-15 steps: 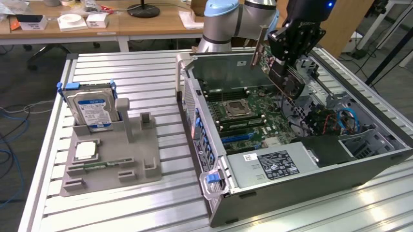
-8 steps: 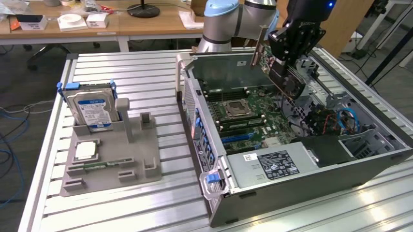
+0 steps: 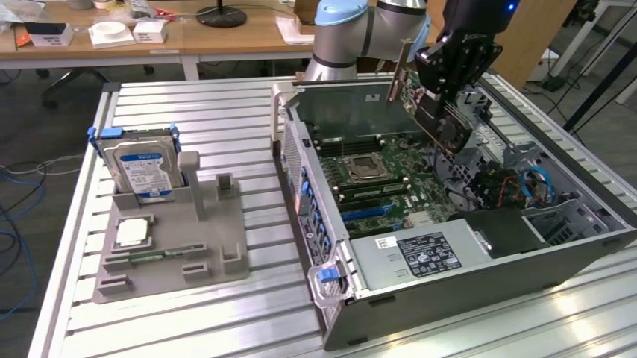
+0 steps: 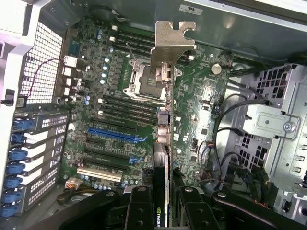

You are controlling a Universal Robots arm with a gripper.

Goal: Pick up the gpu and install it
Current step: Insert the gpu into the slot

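The gpu (image 3: pixel 435 118) hangs tilted above the open computer case (image 3: pixel 329 298), silver end bracket (image 3: pixel 399 68) pointing toward the case's rear wall. My gripper (image 3: pixel 445 91) is shut on its upper edge. In the wrist view the gpu (image 4: pixel 163 143) is edge-on, its bracket (image 4: pixel 172 43) over the CPU socket (image 4: pixel 144 81), and my gripper (image 4: pixel 163 208) clamps it between black fingers (image 4: pixel 139 211). The card is in the air above the motherboard (image 3: pixel 383 175), apart from the blue expansion slots (image 4: pixel 115 135).
A power supply (image 3: pixel 423 253) fills the case's near corner and a drive cage (image 4: pixel 273 120) with cables stands beside the board. On the exterior view's left, a grey fixture (image 3: pixel 214 261) holds a hard drive (image 3: pixel 145 168), a CPU (image 3: pixel 131 233) and a memory stick (image 3: pixel 151 257).
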